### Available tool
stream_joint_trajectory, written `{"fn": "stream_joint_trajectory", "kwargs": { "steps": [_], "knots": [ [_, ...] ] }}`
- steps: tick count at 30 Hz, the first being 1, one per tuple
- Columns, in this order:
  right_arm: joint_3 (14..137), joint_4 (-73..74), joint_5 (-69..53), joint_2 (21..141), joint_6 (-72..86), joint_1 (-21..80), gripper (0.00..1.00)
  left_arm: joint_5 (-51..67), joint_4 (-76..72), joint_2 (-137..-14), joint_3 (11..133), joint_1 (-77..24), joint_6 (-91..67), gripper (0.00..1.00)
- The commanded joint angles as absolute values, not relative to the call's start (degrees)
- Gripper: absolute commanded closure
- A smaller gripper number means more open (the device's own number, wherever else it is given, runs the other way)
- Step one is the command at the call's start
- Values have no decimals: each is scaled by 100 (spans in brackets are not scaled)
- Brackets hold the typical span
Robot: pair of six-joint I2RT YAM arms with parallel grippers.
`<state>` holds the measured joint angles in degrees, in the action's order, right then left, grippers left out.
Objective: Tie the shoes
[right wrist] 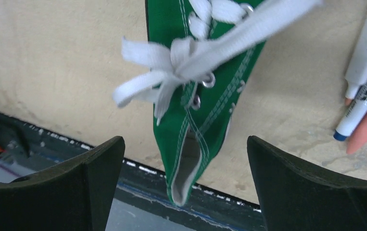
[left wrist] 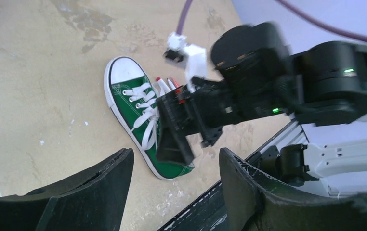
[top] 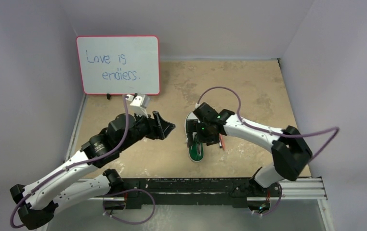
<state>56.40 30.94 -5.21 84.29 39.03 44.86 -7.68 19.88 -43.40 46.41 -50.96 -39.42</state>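
A single green sneaker point(top: 196, 153) lies on the tan table point(top: 249, 91) near the middle of the near half. Its white toe cap points away from the arm bases and its heel opening points toward the black rail point(top: 186, 185) at the near edge. The right end effector point(right wrist: 185, 142) hangs directly over the rear half of the shoe with its 2 fingers spread wide, one on either side of the shoe's heel end, and pinches nothing. The white laces point(right wrist: 172, 62) cross in a loose tangle over the upper eyelets. Short ends flop to the shoe's left side, and 1 strand runs off blurred toward the top of the right wrist view; its far end cannot be seen. The left end effector point(left wrist: 174, 156) sits to the left of the shoe, clear of it and aimed toward it. Its fingers are also spread, with nothing between them. A few pens point(right wrist: 364, 82) in white and red lie on the table just beside the shoe's right side. A red-framed whiteboard point(top: 118, 65) reading "Love is endless." leans at the far left corner.
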Motion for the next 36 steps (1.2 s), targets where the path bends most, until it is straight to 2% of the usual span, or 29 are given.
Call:
{"fn": "stream_joint_trajectory", "kwargs": {
  "steps": [1, 10, 13, 15, 19, 20, 25, 36],
  "knots": [
    [6421, 3759, 366, 9192, 4203, 4746, 1, -1224, 2901, -4170, 5582, -5085, -3768, 35],
    [7156, 4004, 1320, 10470, 4703, 5181, 1, -1584, 4189, -4214, 6668, -5083, -3555, 34],
    [7316, 4031, 1563, 10780, 4902, 5245, 4, -1764, 4640, -4188, 7019, -5081, -3678, 34],
    [7403, 3997, 1665, 10905, 5020, 5247, 9, -1826, 4845, -4149, 7175, -5083, -3667, 34],
    [7711, 3819, 2123, 11004, 4844, 5219, 31, -2043, 4900, -4025, 7236, -5080, -3631, 34],
    [7864, 3804, 2245, 11048, 4708, 5168, 33, -2108, 4865, -4011, 7242, -5082, -3644, 34],
    [8586, 3608, 2196, 11320, 4190, 4378, 41, -2240, 4663, -4162, 7496, -5075, -3687, 34],
    [10779, 3547, 1765, 12494, 2959, 2522, 39, -2863, 5622, -4623, 8444, -5084, -4423, 34]
  ]
}}
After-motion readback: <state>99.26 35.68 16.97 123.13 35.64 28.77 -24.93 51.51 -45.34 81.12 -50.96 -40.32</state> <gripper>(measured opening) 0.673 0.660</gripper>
